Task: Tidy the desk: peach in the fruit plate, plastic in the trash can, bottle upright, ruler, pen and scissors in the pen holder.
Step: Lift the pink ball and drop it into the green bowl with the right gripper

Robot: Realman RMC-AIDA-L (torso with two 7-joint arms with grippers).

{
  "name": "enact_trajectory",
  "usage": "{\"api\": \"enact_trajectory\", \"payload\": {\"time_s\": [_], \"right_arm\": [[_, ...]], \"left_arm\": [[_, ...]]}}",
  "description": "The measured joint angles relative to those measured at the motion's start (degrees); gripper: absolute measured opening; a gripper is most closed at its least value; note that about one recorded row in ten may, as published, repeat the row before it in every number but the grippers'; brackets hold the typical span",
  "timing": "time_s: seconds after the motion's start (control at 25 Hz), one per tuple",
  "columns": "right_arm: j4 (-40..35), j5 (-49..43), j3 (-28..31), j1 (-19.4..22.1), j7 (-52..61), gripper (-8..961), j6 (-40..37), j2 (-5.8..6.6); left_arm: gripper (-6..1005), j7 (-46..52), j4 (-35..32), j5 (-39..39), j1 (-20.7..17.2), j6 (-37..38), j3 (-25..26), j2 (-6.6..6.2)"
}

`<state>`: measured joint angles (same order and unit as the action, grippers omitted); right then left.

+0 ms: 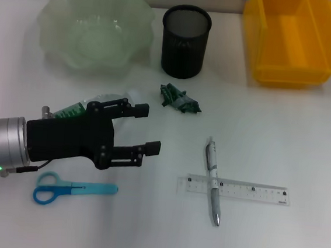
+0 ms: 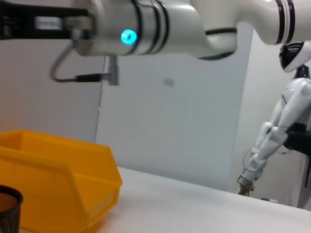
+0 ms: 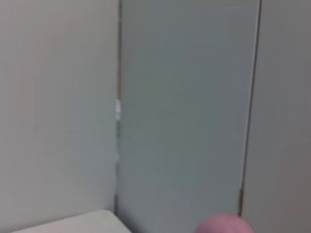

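I see my left gripper (image 1: 143,129) with fingers spread and empty above the lying bottle (image 1: 79,108), whose green label I cannot read, before the pen holder (image 1: 185,41).

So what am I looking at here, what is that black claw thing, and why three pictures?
It is a two-armed robot tidying a desk. The big picture is from its head camera; the other two are from cameras on its wrists, aimed mostly at walls. The black claw is its left gripper, jaws open, holding nothing, hovering over a lying bottle. On the table: a bowl, mesh cup, yellow bin, crumpled wrapper, scissors, and a pen across a ruler. The right gripper is partly in sight.
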<state>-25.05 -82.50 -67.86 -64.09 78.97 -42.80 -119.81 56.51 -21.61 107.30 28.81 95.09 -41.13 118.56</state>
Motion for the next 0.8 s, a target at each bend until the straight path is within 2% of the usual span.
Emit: {"api": "enact_trajectory", "payload": {"time_s": [0.08,0.2,0.52,0.8], "right_arm": [[2.24,0.21,-0.02,-3.45,0.09,95,2.93,-0.11],[3.35,1.69,-0.02,-6.06,0.07,69,4.75,-0.21],[3.51,9.99,-0.84,-6.21,-5.98,24,5.0,-0.2],[3.64,10.19,-2.85,-6.0,-6.01,367,5.2,-0.18]], "left_arm": [[797,0.0,0.0,-0.4,-0.06,0.0,0.01,0.0],[797,-0.04,0.0,-0.67,-0.09,0.0,0.0,0.0],[792,-0.5,0.0,-2.13,-0.07,0.12,0.0,0.09],[788,-0.83,0.57,-2.44,0.12,0.31,0.0,0.09]]}}
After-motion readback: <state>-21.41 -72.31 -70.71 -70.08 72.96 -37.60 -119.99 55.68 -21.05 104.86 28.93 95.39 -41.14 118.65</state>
